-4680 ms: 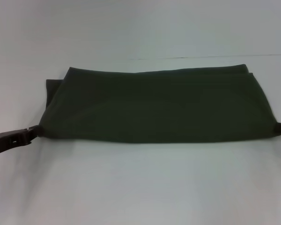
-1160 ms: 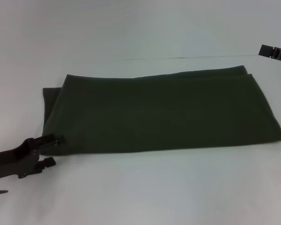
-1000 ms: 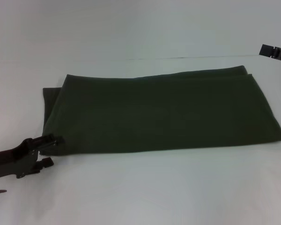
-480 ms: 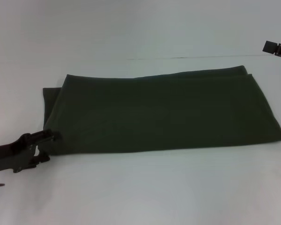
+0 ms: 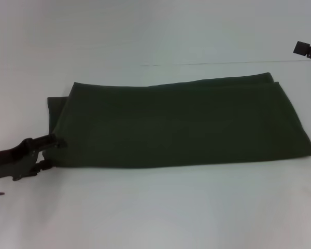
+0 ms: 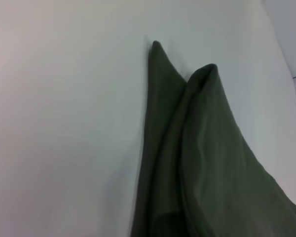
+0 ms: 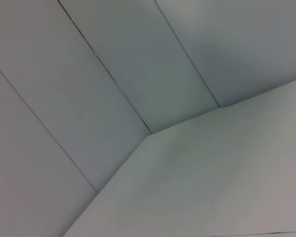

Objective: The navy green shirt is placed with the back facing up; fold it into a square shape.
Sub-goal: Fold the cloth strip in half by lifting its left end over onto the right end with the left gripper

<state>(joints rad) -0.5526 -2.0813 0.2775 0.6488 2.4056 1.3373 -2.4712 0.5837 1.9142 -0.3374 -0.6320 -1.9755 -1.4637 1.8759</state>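
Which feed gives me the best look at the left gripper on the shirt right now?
Head view: the left gripper sits at the navy green shirt's near-left corner. Left wrist view shows only bunched fabric, no fingers. Right wrist view shows neither.

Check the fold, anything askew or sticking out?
Slightly. The navy green shirt lies as a long band, not yet square; at its left end an under-layer pokes out past the top layer. The left claw is at that near-left corner; right claw is raised far right.
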